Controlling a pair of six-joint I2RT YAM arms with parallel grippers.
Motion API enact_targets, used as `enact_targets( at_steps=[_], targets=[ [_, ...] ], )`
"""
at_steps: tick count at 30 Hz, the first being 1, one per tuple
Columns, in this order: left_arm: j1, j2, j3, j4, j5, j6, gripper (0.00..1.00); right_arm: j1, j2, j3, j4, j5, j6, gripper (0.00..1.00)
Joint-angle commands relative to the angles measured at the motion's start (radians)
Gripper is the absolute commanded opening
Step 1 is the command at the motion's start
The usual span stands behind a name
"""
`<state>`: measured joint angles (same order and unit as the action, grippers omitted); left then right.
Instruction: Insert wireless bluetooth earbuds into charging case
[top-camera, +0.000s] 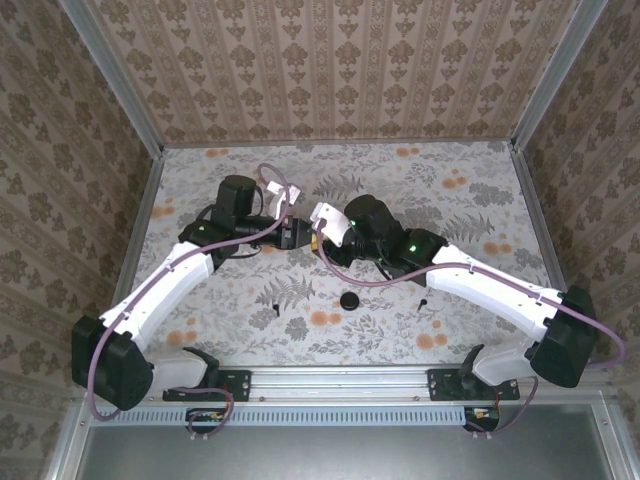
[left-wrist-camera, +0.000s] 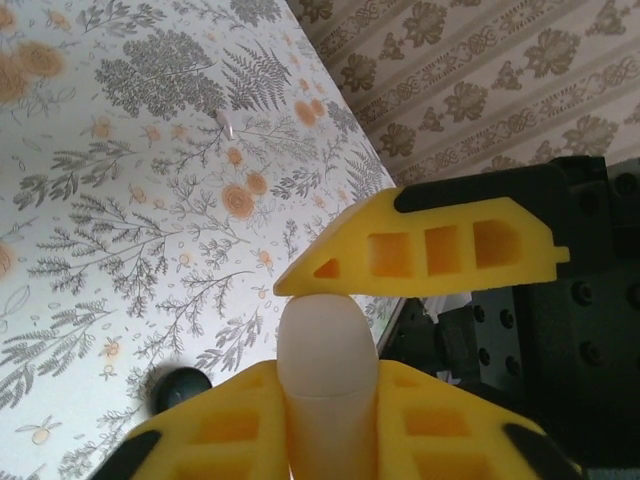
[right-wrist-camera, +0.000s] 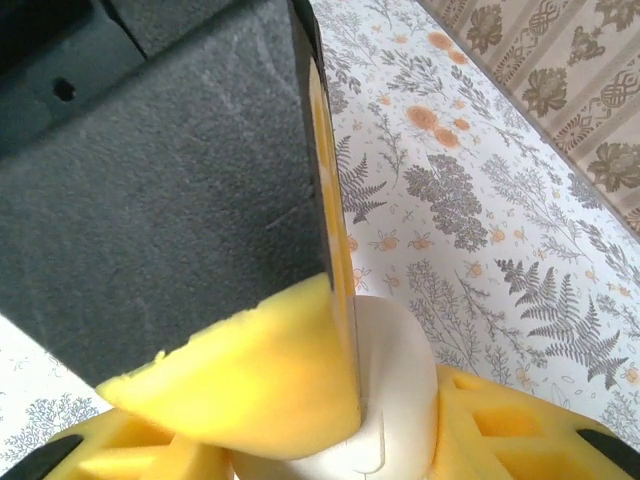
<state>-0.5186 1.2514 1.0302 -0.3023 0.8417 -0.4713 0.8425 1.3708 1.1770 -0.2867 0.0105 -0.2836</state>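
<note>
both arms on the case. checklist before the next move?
1. Left gripper shut on the case: ok.
2. Right gripper gripping the case: ok.
3. Case lid open: cannot tell.
4. Earbuds inside the case: not ok. The left earbud and right earbud lie apart on the table.
5. A gripper free to fetch one: not ok, both hold the case.

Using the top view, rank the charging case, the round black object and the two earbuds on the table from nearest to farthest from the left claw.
1. charging case: mid-table, gripped at the left claw itself.
2. left earbud and round black object: both toward the near edge, too close to call.
3. right earbud: off to the right, beside the right arm.
</note>
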Motion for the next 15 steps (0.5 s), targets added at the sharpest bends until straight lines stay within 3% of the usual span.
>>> enact_targets(
  at_steps=[1, 5, 10, 15],
  targets=[
    [-0.004, 0.008, 0.019, 0.001, 0.013, 0.037, 0.06, 0.001, -0.032, 0.011, 0.038, 0.015, 0.050, 0.49],
    [0.021, 0.005, -0.003, 0.063, -0.024, 0.026, 0.03, -0.016, -0.106, 0.007, 0.108, -0.048, 0.183, 0.68],
    [0.086, -0.013, -0.035, 0.203, -0.013, -0.032, 0.02, -0.133, -0.167, 0.053, 0.102, -0.254, 0.425, 0.72],
    [0.097, -0.044, -0.067, 0.417, 0.044, -0.091, 0.00, -0.294, -0.118, 0.128, 0.068, -0.508, 0.711, 0.73]
  ],
)
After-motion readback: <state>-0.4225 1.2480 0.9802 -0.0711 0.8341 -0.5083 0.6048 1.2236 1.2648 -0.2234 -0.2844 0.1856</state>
